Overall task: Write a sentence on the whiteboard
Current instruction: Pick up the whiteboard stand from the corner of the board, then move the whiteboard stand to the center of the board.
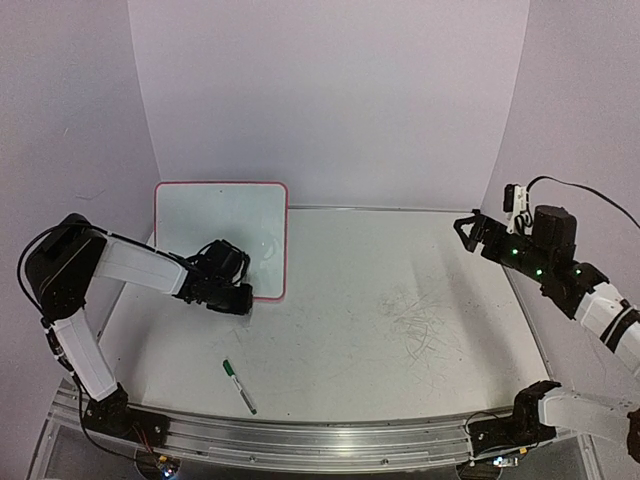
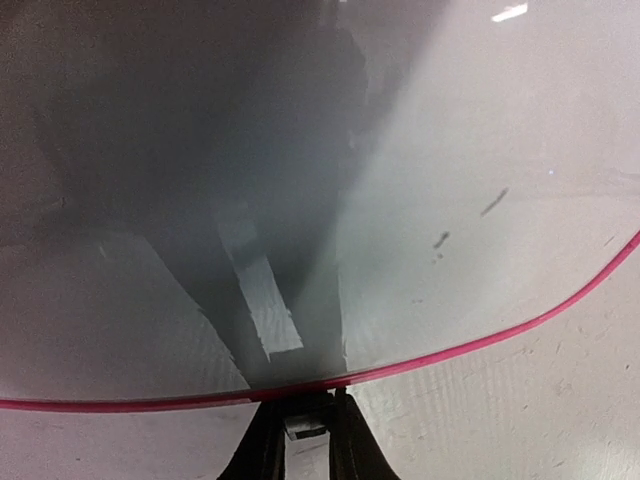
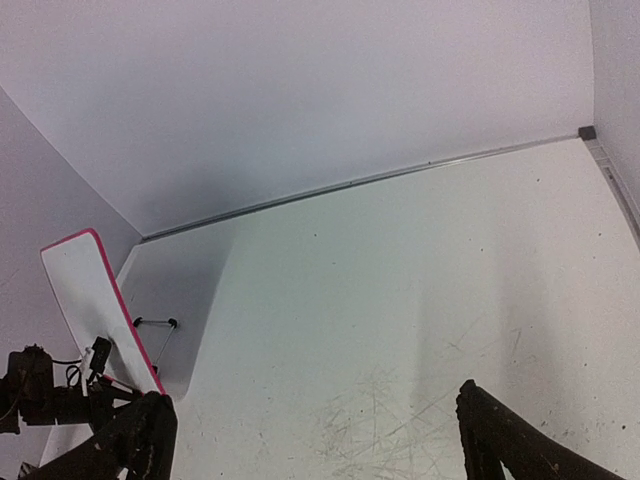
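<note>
The whiteboard point(image 1: 215, 225) has a red-pink frame and stands tilted up at the back left. It also shows in the left wrist view point(image 2: 450, 150) and the right wrist view point(image 3: 85, 290). Its white face carries only a few faint dark specks; no green sentence shows on it. My left gripper point(image 1: 238, 296) is shut on the board's lower frame edge, the jaws pinched together at the pink rim point(image 2: 305, 415). My right gripper point(image 1: 470, 228) is open and empty, raised at the far right, its fingers wide apart point(image 3: 315, 450).
A marker with a green cap point(image 1: 239, 386) lies on the table near the front, left of centre. Faint scribble marks point(image 1: 420, 325) cover the table right of centre. A thin black wire stand point(image 3: 155, 322) sticks out behind the board. White walls enclose the back and sides.
</note>
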Tool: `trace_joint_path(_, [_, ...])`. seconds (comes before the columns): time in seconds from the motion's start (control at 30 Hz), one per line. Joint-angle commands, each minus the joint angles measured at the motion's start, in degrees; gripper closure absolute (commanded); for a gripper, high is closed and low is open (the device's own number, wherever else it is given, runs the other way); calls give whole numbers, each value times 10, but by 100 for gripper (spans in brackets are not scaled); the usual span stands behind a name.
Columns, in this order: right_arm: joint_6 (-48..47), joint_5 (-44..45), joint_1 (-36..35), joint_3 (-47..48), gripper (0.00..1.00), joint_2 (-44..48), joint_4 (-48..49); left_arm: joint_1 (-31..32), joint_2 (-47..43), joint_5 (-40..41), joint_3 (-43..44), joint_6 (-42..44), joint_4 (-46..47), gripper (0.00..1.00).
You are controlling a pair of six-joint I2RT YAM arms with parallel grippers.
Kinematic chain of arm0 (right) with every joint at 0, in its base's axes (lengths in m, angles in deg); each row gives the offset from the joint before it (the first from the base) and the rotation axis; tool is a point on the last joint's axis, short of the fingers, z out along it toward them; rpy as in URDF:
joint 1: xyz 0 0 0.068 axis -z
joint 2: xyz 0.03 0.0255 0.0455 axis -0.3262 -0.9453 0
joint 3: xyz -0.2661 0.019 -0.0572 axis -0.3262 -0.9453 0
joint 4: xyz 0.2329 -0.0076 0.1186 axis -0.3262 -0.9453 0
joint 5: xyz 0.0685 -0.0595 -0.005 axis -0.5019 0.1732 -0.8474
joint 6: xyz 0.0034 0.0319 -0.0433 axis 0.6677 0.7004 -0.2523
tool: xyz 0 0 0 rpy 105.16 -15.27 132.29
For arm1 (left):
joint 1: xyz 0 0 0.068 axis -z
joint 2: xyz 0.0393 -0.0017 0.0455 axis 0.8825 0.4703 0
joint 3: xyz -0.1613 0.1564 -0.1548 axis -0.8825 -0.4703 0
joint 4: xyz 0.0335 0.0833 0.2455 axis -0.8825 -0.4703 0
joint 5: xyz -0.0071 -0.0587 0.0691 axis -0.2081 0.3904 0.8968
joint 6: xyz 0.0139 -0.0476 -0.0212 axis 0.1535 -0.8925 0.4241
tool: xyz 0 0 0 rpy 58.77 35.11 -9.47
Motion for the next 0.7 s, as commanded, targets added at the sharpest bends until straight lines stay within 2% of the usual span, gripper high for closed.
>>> trace_joint_path(0.0, [19, -25, -17, -4, 2, -36, 24, 61, 54, -16, 79, -49, 47, 93])
trace_joint_path(0.2, [34, 1, -87, 1, 2, -106, 33, 134, 126, 28, 149, -88, 49, 93])
trace_joint_path(0.37, [71, 43, -165, 15, 3, -176, 64, 159, 137, 40, 164, -104, 50, 90])
trace_joint_path(0.5, [103, 76, -229, 53, 7, -263, 76, 164, 98, 42, 144, -104, 50, 73])
trace_joint_path(0.67, [147, 122, -307, 128, 10, -362, 81, 164, -1, 63, 87, -91, 43, 49])
